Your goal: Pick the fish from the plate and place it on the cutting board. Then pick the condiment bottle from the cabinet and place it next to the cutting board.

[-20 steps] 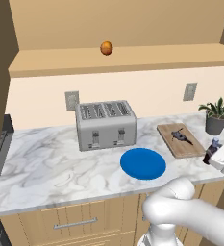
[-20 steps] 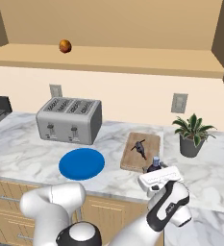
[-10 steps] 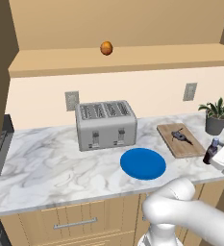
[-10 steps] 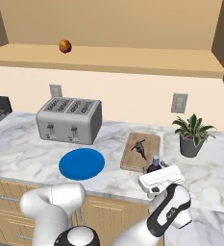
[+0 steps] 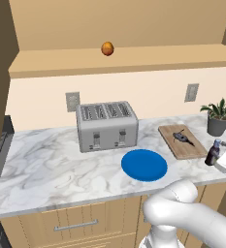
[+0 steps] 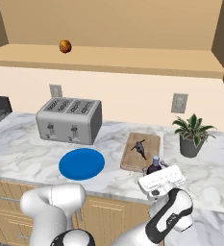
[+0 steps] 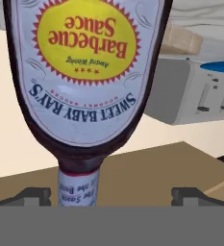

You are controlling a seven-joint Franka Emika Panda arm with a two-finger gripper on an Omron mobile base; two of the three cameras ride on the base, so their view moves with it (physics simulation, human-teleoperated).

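Observation:
The condiment bottle (image 5: 212,152) stands upright on the counter just off the near right corner of the cutting board (image 5: 188,150). Seen from the other side, the condiment bottle (image 6: 155,166) rises right in front of my gripper (image 6: 157,175). In the rolled hand view its yellow label (image 7: 87,36) looms close and its neck sits between my fingertips (image 7: 34,195), which stand wide of it; my gripper (image 7: 112,196) is open and holds nothing. The dark fish (image 5: 182,137) lies on the board. The blue plate (image 5: 144,164) is bare. The cabinet shelf (image 5: 143,59) runs above.
A silver toaster (image 5: 107,126) stands behind the plate. A potted plant (image 5: 217,117) sits at the back right, close to the board. A round orange fruit (image 5: 107,48) rests on the shelf. The counter's front edge lies just below the bottle.
The hand has barely shifted beside the bottle; bottle, fish and plate stay where they were.

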